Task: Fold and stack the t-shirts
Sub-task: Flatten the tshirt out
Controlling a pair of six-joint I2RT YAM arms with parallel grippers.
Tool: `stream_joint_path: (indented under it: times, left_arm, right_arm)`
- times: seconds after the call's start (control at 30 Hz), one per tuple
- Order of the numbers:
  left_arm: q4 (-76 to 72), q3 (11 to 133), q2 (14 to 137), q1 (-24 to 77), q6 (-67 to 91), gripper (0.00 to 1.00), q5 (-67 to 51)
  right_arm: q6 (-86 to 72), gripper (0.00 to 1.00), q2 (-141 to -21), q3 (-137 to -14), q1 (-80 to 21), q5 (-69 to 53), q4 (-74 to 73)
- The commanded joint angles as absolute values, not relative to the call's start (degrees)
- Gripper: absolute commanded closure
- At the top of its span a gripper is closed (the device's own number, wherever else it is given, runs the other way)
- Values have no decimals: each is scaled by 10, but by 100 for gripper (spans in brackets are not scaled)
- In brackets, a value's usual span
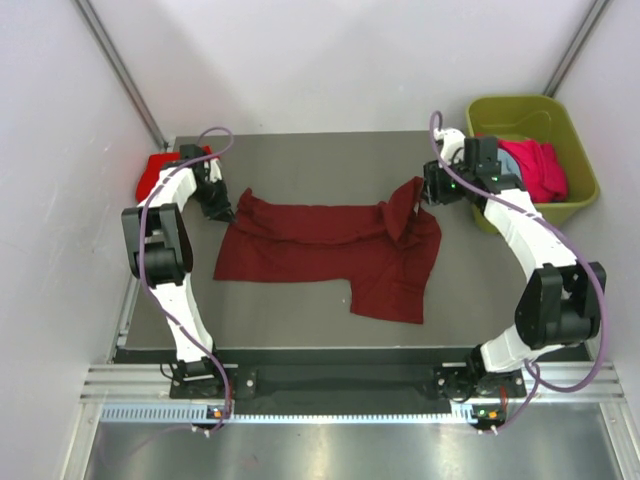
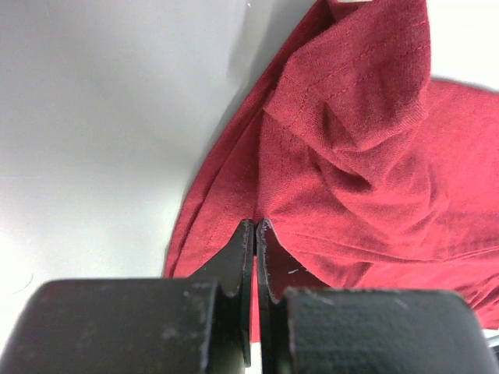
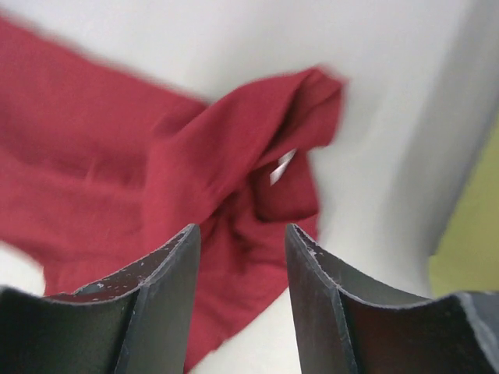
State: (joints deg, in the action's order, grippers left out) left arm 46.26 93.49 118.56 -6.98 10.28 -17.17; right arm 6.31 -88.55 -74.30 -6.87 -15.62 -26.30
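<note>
Seen from above, a dark maroon short-sleeved cloth t-shirt [image 1: 320, 245] lies spread, creased and partly doubled over, across the middle of a grey tabletop [image 1: 300, 165]. One sleeve hangs toward the near edge, and its far right corner is bunched up. The left fingers [image 1: 225, 212] sit at the shirt's far left corner, and the right fingers [image 1: 428, 192] hover at the bunched right corner. Only this overhead view shows the other garments. A bright red cloth shirt [image 1: 155, 175] is heaped at the far left edge behind the left arm. A pink cloth shirt [image 1: 540, 168] is piled inside an olive-green plastic tub [image 1: 510, 103] at the far right. The left wrist camera shows what the overhead view cannot: the two black fingers are pressed together, their tips pinching the shirt's edge, with a raised fold of cloth just beyond them. The right wrist camera, blurred, shows the right fingers standing apart and holding nothing. The maroon corner and a small white tag [image 3: 282, 166] lie below the gap, and a strip of the green tub runs along the right edge.
</note>
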Motion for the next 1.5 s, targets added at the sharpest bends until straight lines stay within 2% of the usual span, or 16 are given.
stream_joint_path:
  times: [0.0, 0.17, 0.37, 1.0, 1.1, 1.13, 1.2, 1.23, 1.47]
  left_arm:
    - [447, 942, 1157, -73, 109, 100, -185]
    - [450, 947, 1153, -73, 113, 100, -192]
    - [442, 933, 1143, -74, 120, 100, -196]
    - [440, 914, 1123, -73, 118, 100, -183]
    - [439, 910, 1117, -74, 117, 100, -180]
    - [439, 909, 1117, -73, 115, 100, -179]
    - [440, 907, 1114, -73, 115, 100, -177]
    - [440, 904, 1114, -73, 114, 100, -177]
    - [449, 914, 1107, -73, 103, 100, -173]
  right_arm:
    - [112, 52, -887, -707, -93, -219, -316]
    - [228, 55, -882, -651, -113, -193, -335]
    - [296, 59, -875, -608, -114, -156, -316]
    - [314, 61, -944, -598, -141, -120, -231]
    - [314, 69, -954, -602, -140, -113, -219]
    - [312, 80, -954, -602, -140, -110, -214]
    - [309, 91, -954, -603, -140, -98, -202]
    - [308, 100, -954, -606, -140, -94, -200]
    - [276, 100, -898, -656, -137, -85, -214]
